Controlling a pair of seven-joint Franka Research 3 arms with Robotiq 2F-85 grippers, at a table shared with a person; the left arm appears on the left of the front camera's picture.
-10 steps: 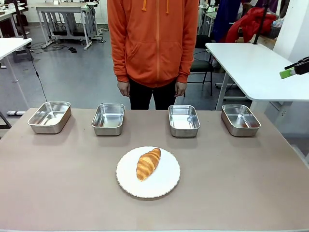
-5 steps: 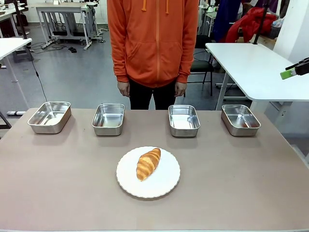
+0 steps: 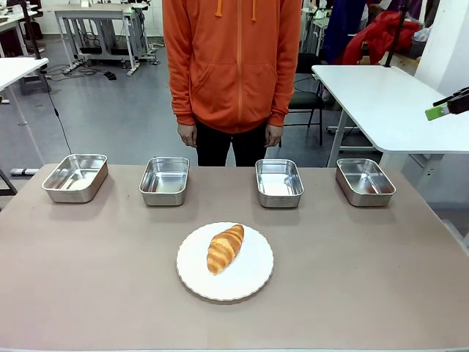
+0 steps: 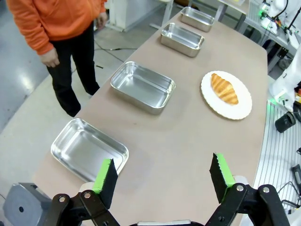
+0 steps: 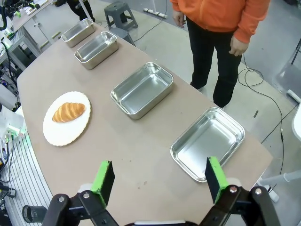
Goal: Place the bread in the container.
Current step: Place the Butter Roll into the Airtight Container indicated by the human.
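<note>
The bread [image 3: 225, 248], a golden-brown croissant, lies on a round white plate [image 3: 256, 282] at the table's near middle. Several steel containers stand in a row along the far edge: [image 3: 75, 177], [image 3: 164, 180], [image 3: 279, 182], [image 3: 364, 181], all with nothing in them. My right gripper [image 3: 448, 103] hangs high at the right, off the table. In the right wrist view it [image 5: 160, 176] is open above the table's end, over a container [image 5: 208, 142], with the bread [image 5: 68, 112] far off. My left gripper [image 4: 163, 174] is open above the other end, near a container [image 4: 89, 148], with the bread [image 4: 224, 88] distant.
A person in an orange hoodie [image 3: 233, 59] stands at the far side, both hands [image 3: 188, 134] hanging down. A white table [image 3: 381, 103] stands beyond at the right. The brown tabletop [image 3: 366, 264] around the plate is bare.
</note>
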